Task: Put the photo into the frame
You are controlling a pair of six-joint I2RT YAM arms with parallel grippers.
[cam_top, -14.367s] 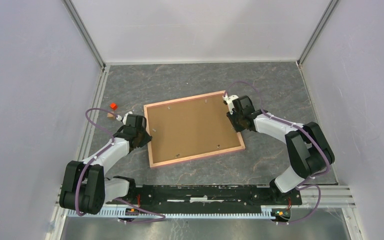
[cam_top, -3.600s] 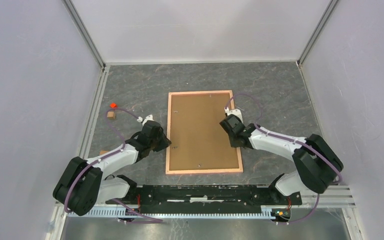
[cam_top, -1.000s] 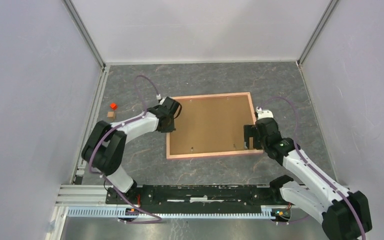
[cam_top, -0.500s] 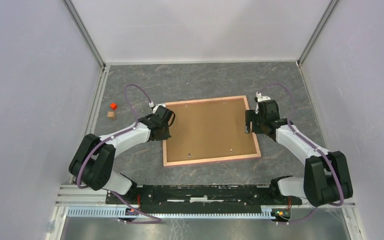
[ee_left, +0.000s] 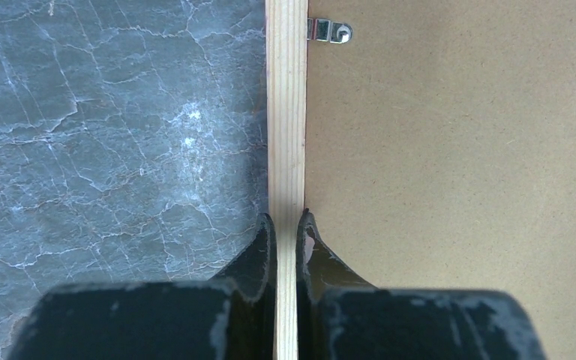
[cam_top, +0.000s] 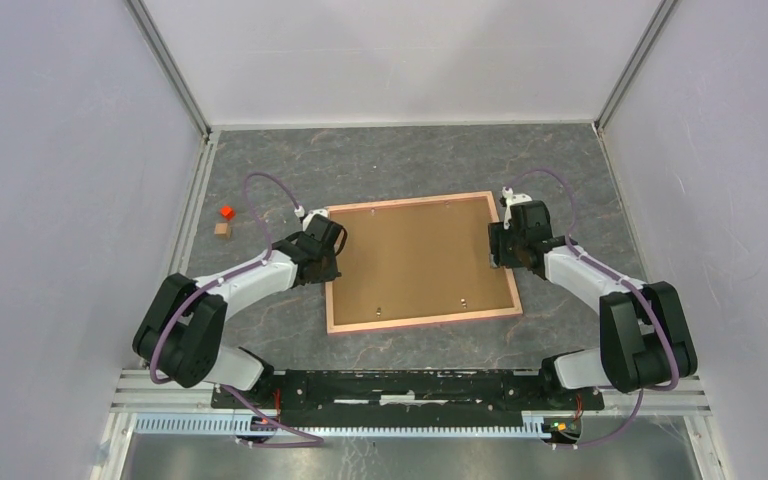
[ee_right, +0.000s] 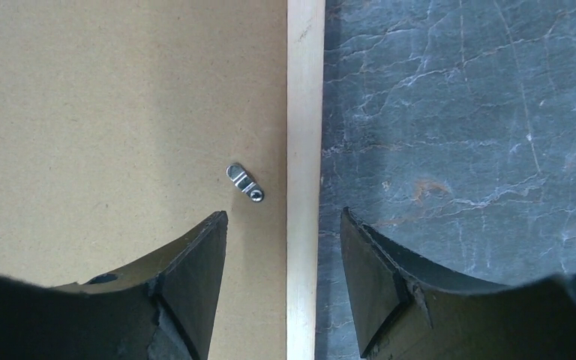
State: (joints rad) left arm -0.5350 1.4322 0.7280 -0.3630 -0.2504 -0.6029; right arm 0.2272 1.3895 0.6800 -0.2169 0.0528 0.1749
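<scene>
The frame (cam_top: 508, 270) lies back-up on the table, its salmon-pink rails around a plain brown backing board (cam_top: 415, 258). The photo is hidden. My left gripper (cam_top: 323, 262) is shut on the frame's left rail; in the left wrist view the pale wooden rail (ee_left: 286, 112) runs between the closed fingers (ee_left: 264, 247) of that gripper (ee_left: 286, 219). My right gripper (cam_top: 500, 247) stands open astride the right rail. In the right wrist view that rail (ee_right: 305, 112) passes through the gripper (ee_right: 283, 214) with a gap on each side.
Small metal turn clips (ee_left: 330, 31) (ee_right: 245, 182) sit on the backing board beside the rails. A red cube (cam_top: 226, 211) and a small tan block (cam_top: 221, 229) lie at the left of the table. Pale walls close in on three sides.
The frame has slid a little to the near left, with the left gripper still on its rail. The right gripper has moved from the near right corner farther up the right rail.
</scene>
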